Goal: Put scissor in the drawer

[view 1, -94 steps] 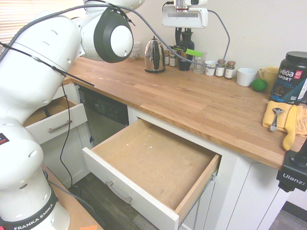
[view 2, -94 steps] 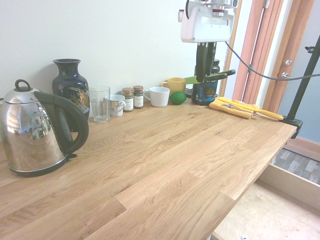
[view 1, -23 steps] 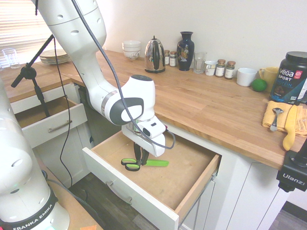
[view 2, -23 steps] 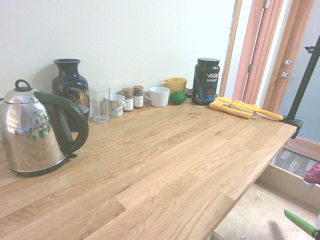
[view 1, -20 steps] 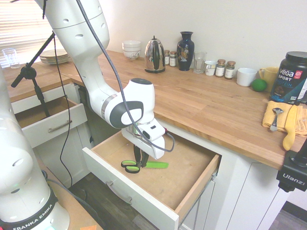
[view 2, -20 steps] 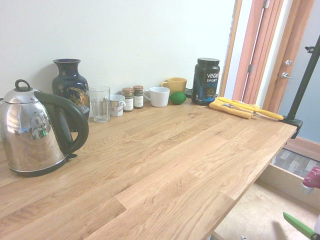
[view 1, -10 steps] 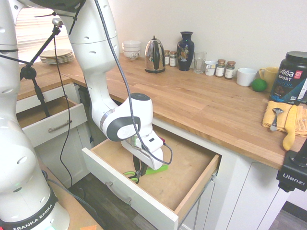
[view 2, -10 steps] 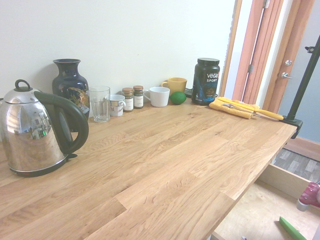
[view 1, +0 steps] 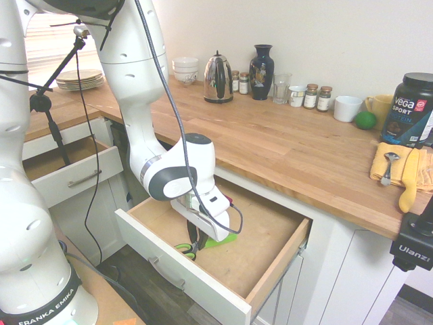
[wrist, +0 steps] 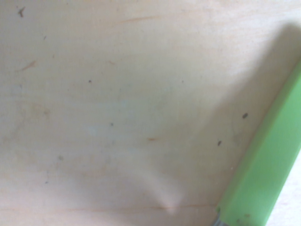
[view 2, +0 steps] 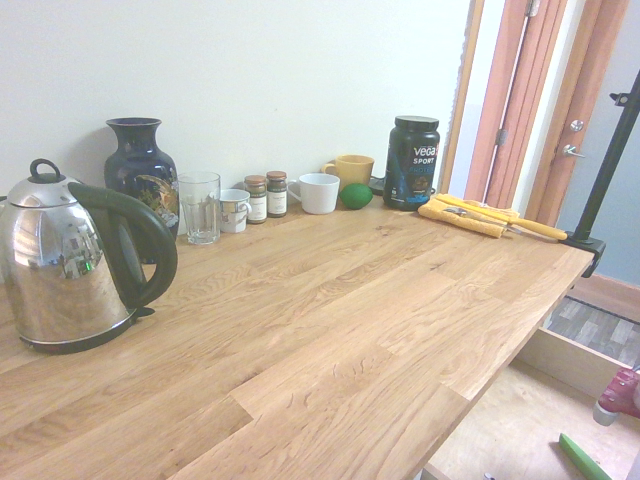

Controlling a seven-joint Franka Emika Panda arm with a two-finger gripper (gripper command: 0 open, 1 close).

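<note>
My gripper [view 1: 193, 245] is down inside the wide open drawer [view 1: 265, 238], close behind its white front, and is shut on the scissor [view 1: 184, 249]. The black-and-green handle loops show just left of the fingers. The green blade cover [view 1: 218, 240] points right, low over the wooden bottom; I cannot tell whether it touches. In the second exterior view the blade cover's tip [view 2: 583, 459] and a piece of the gripper show, at the bottom right. The wrist view has the green cover [wrist: 263, 174] close over the pale drawer bottom [wrist: 117, 108].
A smaller drawer [view 1: 71, 175] stands open at the left. On the counter [view 1: 284, 145] are a kettle [view 1: 218, 78], a vase [view 1: 261, 63], spice jars [view 1: 311, 96], a white mug [view 1: 347, 108], a black tub [view 1: 411, 110] and a yellow cloth [view 1: 400, 169].
The gripper has gone down into the drawer with the scissor and come a long way across from above the counter. In the last half second it has hardly moved.
</note>
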